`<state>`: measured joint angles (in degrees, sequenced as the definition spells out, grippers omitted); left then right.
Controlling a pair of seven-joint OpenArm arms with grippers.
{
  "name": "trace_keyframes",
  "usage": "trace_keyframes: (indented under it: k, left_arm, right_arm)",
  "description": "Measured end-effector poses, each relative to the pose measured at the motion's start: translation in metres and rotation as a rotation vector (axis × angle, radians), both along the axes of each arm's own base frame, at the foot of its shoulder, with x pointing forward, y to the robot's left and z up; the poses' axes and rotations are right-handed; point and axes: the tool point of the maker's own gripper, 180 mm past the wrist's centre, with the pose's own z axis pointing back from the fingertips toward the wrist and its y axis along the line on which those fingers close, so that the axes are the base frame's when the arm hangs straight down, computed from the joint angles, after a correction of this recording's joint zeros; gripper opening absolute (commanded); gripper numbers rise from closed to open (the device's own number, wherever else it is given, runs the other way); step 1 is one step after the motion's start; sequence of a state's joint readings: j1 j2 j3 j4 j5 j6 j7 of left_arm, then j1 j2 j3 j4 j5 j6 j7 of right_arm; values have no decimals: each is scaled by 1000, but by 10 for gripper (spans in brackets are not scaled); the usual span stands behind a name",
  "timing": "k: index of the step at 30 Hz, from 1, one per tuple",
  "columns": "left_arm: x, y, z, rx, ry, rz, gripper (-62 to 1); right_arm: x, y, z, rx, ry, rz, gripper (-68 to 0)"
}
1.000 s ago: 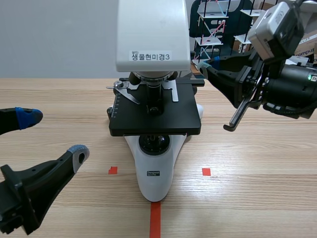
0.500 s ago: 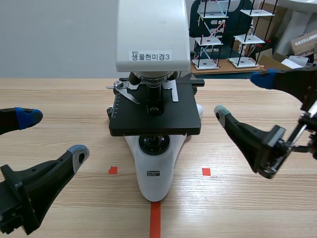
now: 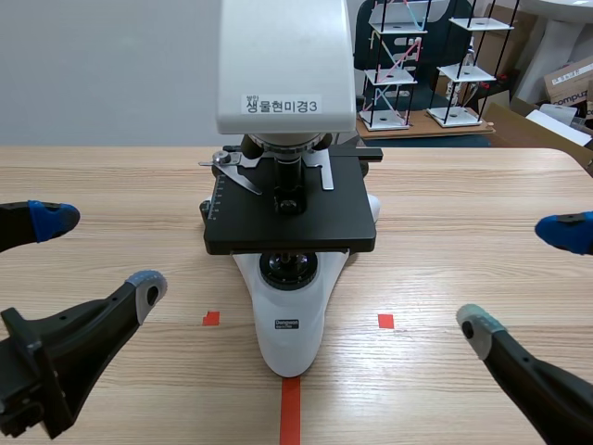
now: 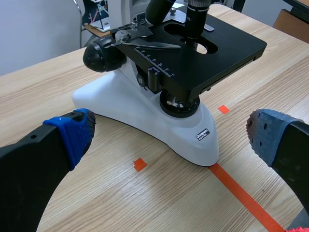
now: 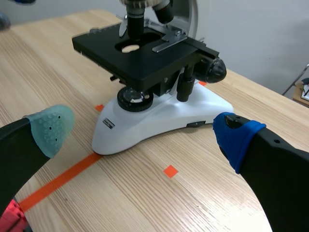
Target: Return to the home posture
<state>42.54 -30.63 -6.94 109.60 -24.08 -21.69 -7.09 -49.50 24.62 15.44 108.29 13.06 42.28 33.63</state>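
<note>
A white microscope (image 3: 289, 111) with a black stage (image 3: 289, 209) stands at the table's middle, on the orange tape line. My left gripper (image 3: 93, 255) hangs low at the left, open, nothing between its fingers; in the left wrist view the microscope (image 4: 159, 92) lies ahead of the left gripper (image 4: 169, 140). My right gripper (image 3: 523, 283) sits low at the right, open and holding nothing. Through the right wrist view the microscope (image 5: 159, 92) shows ahead of the right gripper (image 5: 140, 130).
The wooden table (image 3: 463, 185) runs back to a grey wall. Small white model shelves (image 3: 408, 65) and cardboard boxes (image 3: 570, 79) stand behind the table at the back right. Orange tape squares (image 3: 385, 321) mark the table on both sides of the microscope's base.
The right arm has come down from beside the microscope stage to low at the right, and its gripper has opened. The left arm has not moved.
</note>
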Motion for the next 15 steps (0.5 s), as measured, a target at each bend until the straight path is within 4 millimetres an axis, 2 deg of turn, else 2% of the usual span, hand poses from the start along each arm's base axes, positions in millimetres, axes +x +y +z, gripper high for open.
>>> trace_keyframes:
  k: [4,15]
  left_arm:
    - [0,0,0,0,0,0,14]
    - [0,0,0,0,0,0,14]
  right_arm:
    - [-6,-1,-4,0,28,-4,-37]
    - [-5,-1,-4,1,24,-5,-37]
